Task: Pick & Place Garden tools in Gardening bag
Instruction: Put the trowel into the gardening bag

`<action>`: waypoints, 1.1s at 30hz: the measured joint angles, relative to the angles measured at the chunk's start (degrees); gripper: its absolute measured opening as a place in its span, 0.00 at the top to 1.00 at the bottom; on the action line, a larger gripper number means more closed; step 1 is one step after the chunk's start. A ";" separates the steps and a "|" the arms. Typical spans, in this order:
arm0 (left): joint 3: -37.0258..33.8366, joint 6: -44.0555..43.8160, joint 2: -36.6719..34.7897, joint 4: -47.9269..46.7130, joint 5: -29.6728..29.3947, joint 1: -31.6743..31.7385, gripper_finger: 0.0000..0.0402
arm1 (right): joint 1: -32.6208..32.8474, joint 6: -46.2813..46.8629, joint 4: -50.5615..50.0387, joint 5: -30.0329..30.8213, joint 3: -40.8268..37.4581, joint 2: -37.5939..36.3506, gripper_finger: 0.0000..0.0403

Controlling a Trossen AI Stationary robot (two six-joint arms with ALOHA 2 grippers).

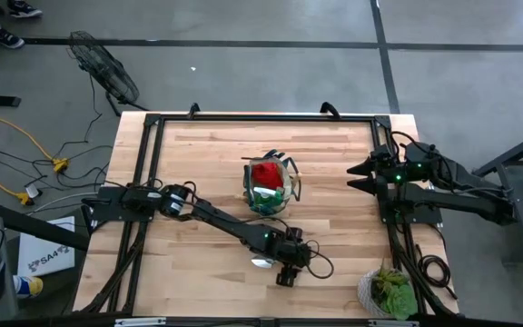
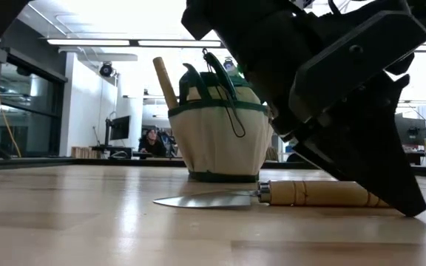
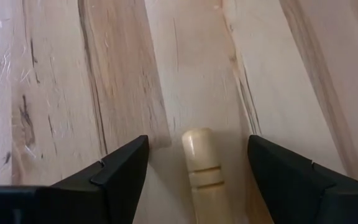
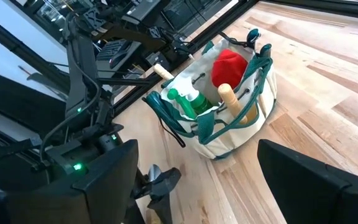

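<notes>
the left arm is reaching in from the left edge of the worktop (image 1: pixel 198 154) toward the front middle, and the left gripper (image 3: pixel 197 165) is hanging low over a trowel (image 2: pixel 272 196) that is lying flat on the wood near the front edge. its fingers (image 3: pixel 120 171) are standing spread on either side of the pale wooden handle (image 3: pixel 202 177), with bare wood showing between each finger and the handle, so nothing is being pinched. the silver blade (image 2: pixel 202 200) is pointing away from the gripper, resting on the worktop. just behind it, around the middle of the worktop, the gardening bag (image 1: pixel 269 186) is sitting upright, already holding a red piece (image 4: pixel 229 65), a bright green piece (image 4: pixel 188 102) and a wooden-handled tool (image 4: pixel 229 96), with another wooden handle sticking up past the rim. over at the right edge the right gripper (image 1: pixel 360 175) is waiting above the wood, its fingers spread wide and holding nothing. a potted plant (image 1: pixel 390 292) is standing at the front right corner.
</notes>
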 joint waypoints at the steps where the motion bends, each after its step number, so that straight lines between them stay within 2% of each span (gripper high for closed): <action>1: 0.03 0.00 -0.01 -0.46 0.05 0.00 0.34 | 0.00 0.00 0.00 0.00 0.00 0.00 0.20; 22: -0.11 -0.20 0.00 -0.79 2.71 0.07 0.66 | -0.01 -0.01 -0.02 -0.02 0.00 0.00 0.20; 30: -0.13 -0.02 0.04 -0.62 4.17 0.07 0.84 | 0.00 0.00 -0.04 -0.02 0.00 0.00 0.20; 33: -0.13 0.00 0.04 -0.59 4.30 0.07 0.85 | -0.02 0.00 -0.04 -0.02 0.00 0.00 0.20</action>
